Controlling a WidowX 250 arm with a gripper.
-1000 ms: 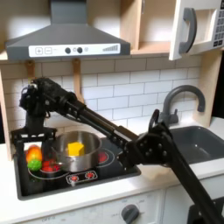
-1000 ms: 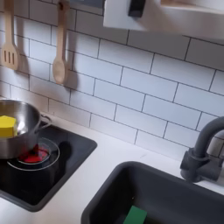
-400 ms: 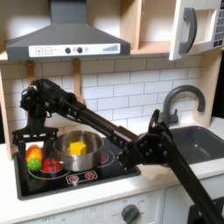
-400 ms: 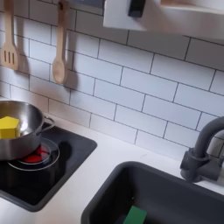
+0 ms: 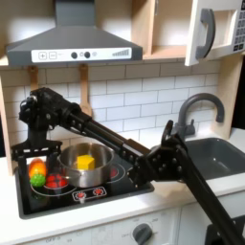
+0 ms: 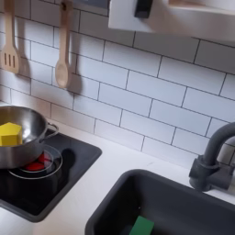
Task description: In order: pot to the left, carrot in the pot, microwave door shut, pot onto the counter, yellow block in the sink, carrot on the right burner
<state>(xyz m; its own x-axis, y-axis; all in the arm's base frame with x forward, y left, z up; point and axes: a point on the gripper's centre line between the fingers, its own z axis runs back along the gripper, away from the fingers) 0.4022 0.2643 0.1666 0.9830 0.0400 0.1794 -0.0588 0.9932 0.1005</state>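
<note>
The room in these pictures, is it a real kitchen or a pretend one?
Most likely a toy play kitchen. It has a small black cooktop with a steel pot on it, a dark sink with a faucet, and a range hood.

Soft, even indoor light is falling on my scene from above and in front, leaving both exterior views fairly bright with no harsh shadows. Both pictures are coming through small and grainy, so edges are looking smeared. In the first exterior view my dark arm [image 5: 115, 129] is reading as a near-black mass with little detail. In the second exterior view the pot [image 6: 20, 133] is catching pale glare on its steel wall, the sink [image 6: 174, 197] is sinking into shadow, and the pale surface [image 6: 110, 165] is looking washed out.
</note>
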